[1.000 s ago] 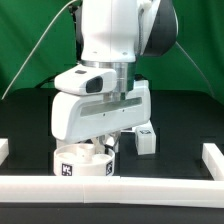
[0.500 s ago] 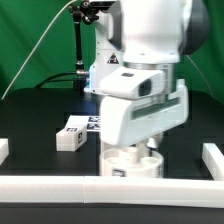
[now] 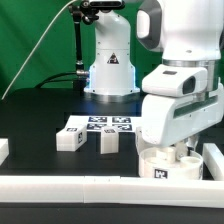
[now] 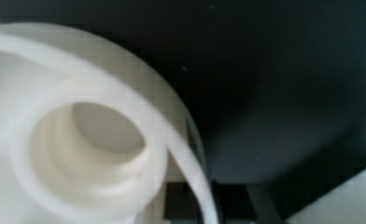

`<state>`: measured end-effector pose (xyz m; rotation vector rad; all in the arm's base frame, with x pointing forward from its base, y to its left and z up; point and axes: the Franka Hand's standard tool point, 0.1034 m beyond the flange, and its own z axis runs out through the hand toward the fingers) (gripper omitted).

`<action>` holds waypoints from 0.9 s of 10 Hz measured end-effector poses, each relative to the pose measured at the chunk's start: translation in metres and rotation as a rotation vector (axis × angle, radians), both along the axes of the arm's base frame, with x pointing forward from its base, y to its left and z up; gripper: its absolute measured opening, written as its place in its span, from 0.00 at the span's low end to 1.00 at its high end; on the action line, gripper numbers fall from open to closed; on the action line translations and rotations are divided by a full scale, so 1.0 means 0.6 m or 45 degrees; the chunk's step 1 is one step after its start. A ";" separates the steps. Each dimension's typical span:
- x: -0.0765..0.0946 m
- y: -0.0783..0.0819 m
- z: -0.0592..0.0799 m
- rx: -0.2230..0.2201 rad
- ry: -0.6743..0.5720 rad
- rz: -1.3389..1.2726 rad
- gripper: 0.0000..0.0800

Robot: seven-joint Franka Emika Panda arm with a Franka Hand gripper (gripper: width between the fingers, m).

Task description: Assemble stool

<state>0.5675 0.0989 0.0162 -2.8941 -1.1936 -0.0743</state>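
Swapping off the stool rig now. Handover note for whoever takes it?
Pincer: low over the seat; jaws hidden, but grip confirmed. The seat has travelled with the arm toward the exterior view's right over the last second.
Seat: against the front rail.
Legs: two lie loose by the marker board; the third is beside the seat, partly behind the pincer.
Done: no joins visible.
Left: fit all legs.

The seat [image 3: 160, 170] is all white with a black-and-white square tag, same deal on the leg [image 3: 109, 143]. Table [image 3: 30, 120] is black, backdrop [image 3: 20, 25] green.
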 end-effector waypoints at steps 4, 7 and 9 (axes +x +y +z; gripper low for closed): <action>0.009 0.022 -0.004 0.003 -0.002 0.020 0.04; 0.009 0.020 -0.005 0.002 0.000 0.020 0.04; 0.009 0.007 -0.006 -0.006 -0.002 0.014 0.26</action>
